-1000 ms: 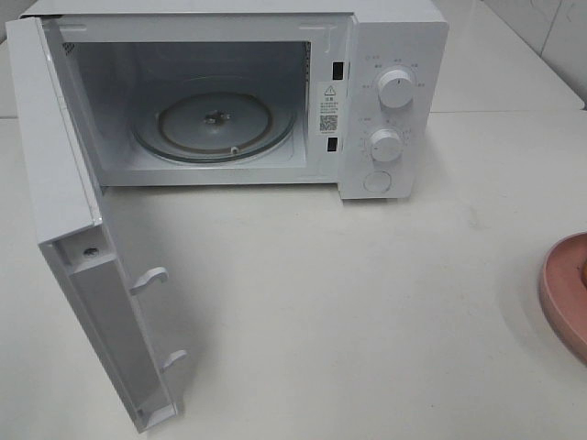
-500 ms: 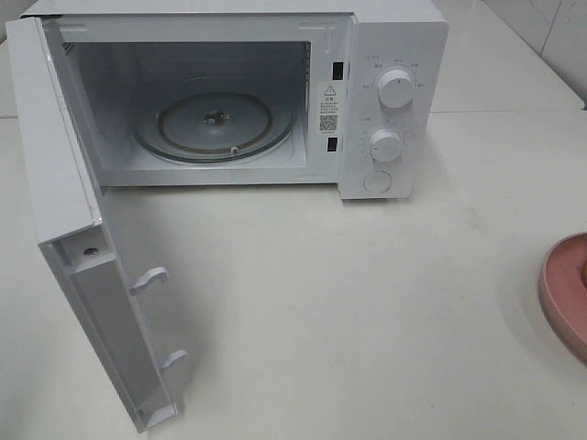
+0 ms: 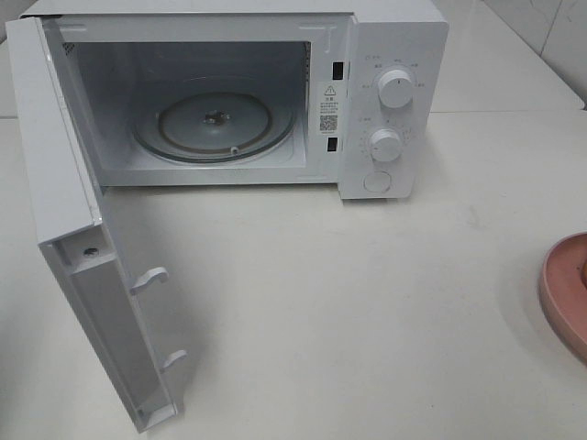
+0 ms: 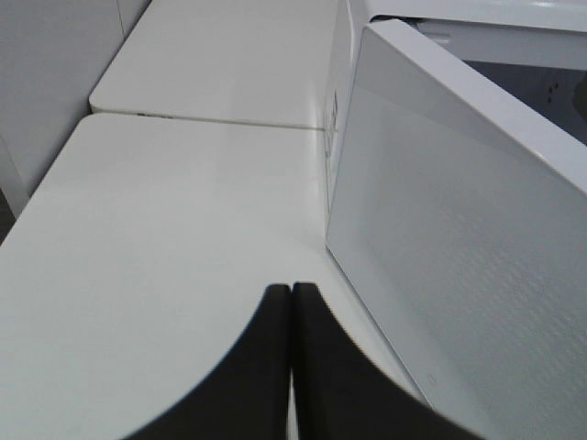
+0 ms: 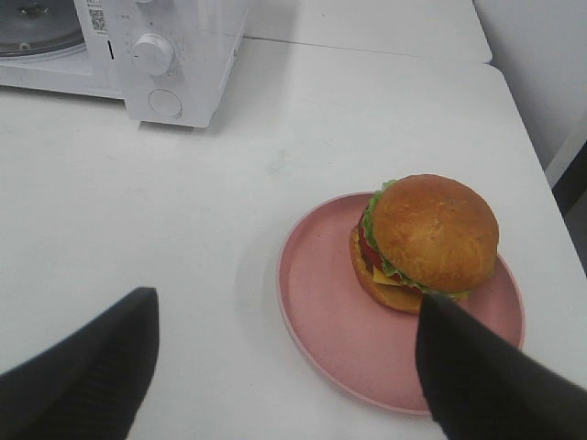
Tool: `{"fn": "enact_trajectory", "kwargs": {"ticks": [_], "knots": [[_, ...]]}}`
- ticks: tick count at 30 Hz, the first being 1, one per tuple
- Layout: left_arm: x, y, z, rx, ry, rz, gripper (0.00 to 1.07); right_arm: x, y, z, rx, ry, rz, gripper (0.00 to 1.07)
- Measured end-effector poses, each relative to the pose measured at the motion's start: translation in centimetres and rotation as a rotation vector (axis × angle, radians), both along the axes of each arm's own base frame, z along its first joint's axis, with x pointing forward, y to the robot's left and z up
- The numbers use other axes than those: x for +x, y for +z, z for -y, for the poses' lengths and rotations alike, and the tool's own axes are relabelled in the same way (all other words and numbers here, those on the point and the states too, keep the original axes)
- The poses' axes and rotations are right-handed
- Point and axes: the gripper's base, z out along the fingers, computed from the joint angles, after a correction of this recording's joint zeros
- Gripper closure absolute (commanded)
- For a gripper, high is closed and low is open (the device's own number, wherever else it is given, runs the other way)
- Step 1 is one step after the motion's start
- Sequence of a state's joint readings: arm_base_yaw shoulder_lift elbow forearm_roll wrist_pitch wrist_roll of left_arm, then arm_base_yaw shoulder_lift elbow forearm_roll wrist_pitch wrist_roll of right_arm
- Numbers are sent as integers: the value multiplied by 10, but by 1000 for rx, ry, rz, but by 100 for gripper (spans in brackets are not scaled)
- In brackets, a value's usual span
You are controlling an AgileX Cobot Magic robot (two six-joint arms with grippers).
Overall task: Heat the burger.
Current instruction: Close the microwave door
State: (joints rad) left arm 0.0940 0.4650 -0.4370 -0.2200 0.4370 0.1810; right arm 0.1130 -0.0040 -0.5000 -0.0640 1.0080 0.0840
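Your left gripper [image 4: 291,302] has its two dark fingers pressed flat together with nothing between them; it hangs over bare white table [image 4: 165,229], just beside the outer face of the open microwave door [image 4: 459,238]. Your right gripper [image 5: 284,367] stands wide, one dark finger [image 5: 92,367] over the tabletop and the other overlapping the near rim of the pink plate [image 5: 321,312]; it grips nothing. Between and beyond those fingers you see the burger [image 5: 429,240], upright on the plate and set toward one side of it, its domed brown bun topmost with green lettuce, a red layer and a yellow edge of cheese showing beneath. In the high view only a slice of the plate appears at the table's right edge, well apart from the microwave [image 3: 394,55]. The microwave sits at the back of the table, door swung fully out to the left, its cavity holding only the glass turntable [image 3: 215,121]. Two round knobs [image 3: 395,89] and a button occupy its right-hand panel.
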Motion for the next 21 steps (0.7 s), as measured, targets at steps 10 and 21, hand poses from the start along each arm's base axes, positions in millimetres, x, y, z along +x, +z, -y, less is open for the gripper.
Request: {"fn": "enact_trajectory", "kwargs": {"ticks": [10,21], "knots": [[30,-30,-10,40,72,92,107,0,0,0,0,0,0,32],[54,-40,-17,69,118,90,107,0,0,0,0,0,0,32]]}}
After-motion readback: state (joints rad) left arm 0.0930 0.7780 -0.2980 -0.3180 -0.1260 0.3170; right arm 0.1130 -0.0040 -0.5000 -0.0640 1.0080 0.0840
